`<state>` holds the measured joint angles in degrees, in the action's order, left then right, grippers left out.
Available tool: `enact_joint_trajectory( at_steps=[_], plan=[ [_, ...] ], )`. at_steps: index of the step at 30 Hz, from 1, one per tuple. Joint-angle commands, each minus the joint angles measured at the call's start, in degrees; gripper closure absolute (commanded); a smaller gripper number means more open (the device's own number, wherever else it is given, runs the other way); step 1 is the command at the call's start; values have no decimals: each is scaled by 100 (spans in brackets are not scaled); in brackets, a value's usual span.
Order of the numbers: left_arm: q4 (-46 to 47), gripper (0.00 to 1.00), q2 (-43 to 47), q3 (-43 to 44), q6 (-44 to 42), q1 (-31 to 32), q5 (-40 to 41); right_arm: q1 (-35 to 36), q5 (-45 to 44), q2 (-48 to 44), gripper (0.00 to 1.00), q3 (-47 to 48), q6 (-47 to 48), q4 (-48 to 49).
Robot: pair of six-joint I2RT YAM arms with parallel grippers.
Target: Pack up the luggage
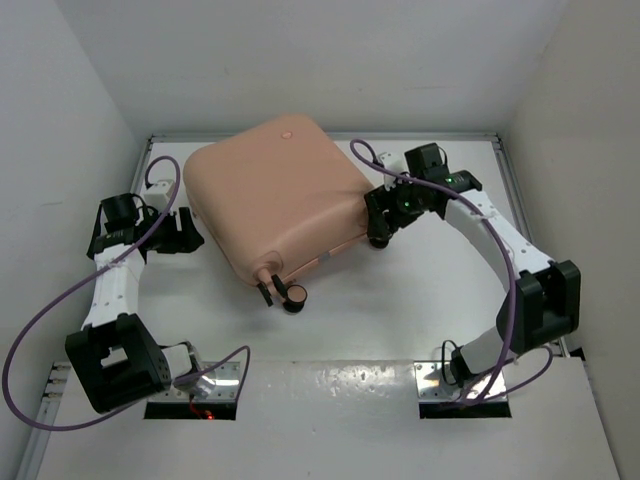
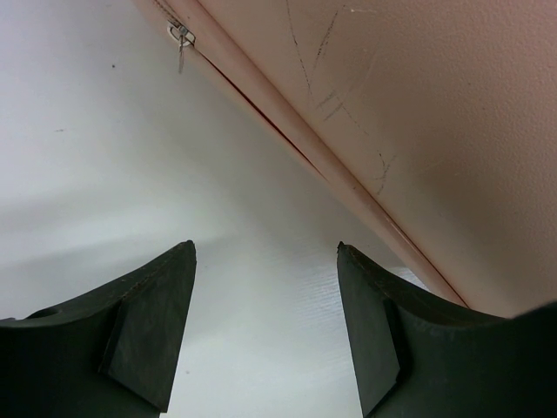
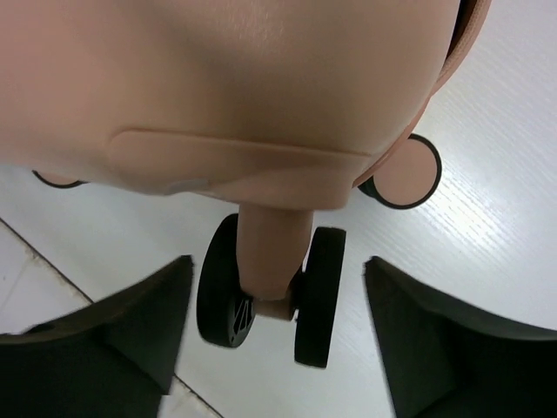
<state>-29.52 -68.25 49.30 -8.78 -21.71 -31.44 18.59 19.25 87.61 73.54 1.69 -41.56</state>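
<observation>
Here, closed luggage (image 1: 275,195), left pincer (image 2: 265,261) apart beside it, right pincer (image 3: 278,266) apart facing a wheel (image 3: 318,296).

A: Left gripper (image 2: 265,261) status?
B: Jaws apart. Only white table (image 2: 130,157) shows between them.
A: Suitcase (image 2: 435,113)?
B: Peach shell fills the upper right, scuffed. Seam (image 2: 348,178) runs diagonally, small metal zip pull (image 2: 181,43) top left. Nearest finger (image 2: 383,340) sits close to the shell, contact unclear.

- A white table (image 1: 400,330) spans the enclosure, its glossy top catching soft glare near the front edge.
- Plain white walls (image 1: 320,60) close in three sides.
</observation>
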Motion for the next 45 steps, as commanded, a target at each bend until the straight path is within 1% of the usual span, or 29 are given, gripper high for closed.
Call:
enact_joint_trajectory(
  at_steps=[1,3,5,6,7,8,11,12,13,16,17,22,24,25,26,32,35,36,38,42,45],
  plan=[
    [122,30,13,-8,-28,53,-2,83,-122,185,27,249,33,271],
    [122,30,13,-8,-28,53,-2,75,-131,370,36,292,120,263],
    [122,30,13,-8,-28,53,50,83,-140,458,55,336,252,236],
    [122,30,13,-8,-28,53,50,75,-132,502,69,345,305,245],
    [122,30,13,-8,-28,53,50,83,-105,511,95,406,384,149],
    [122,30,13,-8,-28,53,50,83,-140,529,100,477,419,113],
    [174,30,-39,-8,-28,53,50,127,-140,266,100,627,428,209],
    [174,30,-39,-8,-28,53,50,153,-262,-48,100,618,472,419],
    [174,30,-92,-60,-28,53,50,302,-455,-156,100,574,516,621],
    [236,30,-144,-61,25,53,50,461,-869,-438,100,705,779,912],
    [288,30,-145,-61,25,53,50,479,-1044,-412,100,775,815,904],
    [289,30,-250,-8,78,53,50,330,-1098,-166,100,1075,894,878],
    [289,30,-250,-8,78,53,50,260,-1037,-130,100,935,903,947],
    [341,30,-250,-8,78,53,50,259,-1063,-183,100,595,964,1166],
    [341,30,-250,-8,78,53,50,216,-1063,-166,100,522,1025,1281],
    [341,30,-250,-8,78,53,50,232,-922,115,100,223,973,1229],
    [341,30,-250,-8,130,53,50,259,-949,291,89,187,894,1264],
    [341,29,-250,-8,130,53,50,216,-984,335,81,196,868,1273],
    [341,29,-250,-8,130,53,50,198,-1002,423,80,205,850,1300],
    [341,28,-250,-8,130,53,50,58,-1081,485,72,178,727,1537],
    [394,27,-250,-61,183,53,50,-4,-1142,467,55,196,596,1677]
  ],
)
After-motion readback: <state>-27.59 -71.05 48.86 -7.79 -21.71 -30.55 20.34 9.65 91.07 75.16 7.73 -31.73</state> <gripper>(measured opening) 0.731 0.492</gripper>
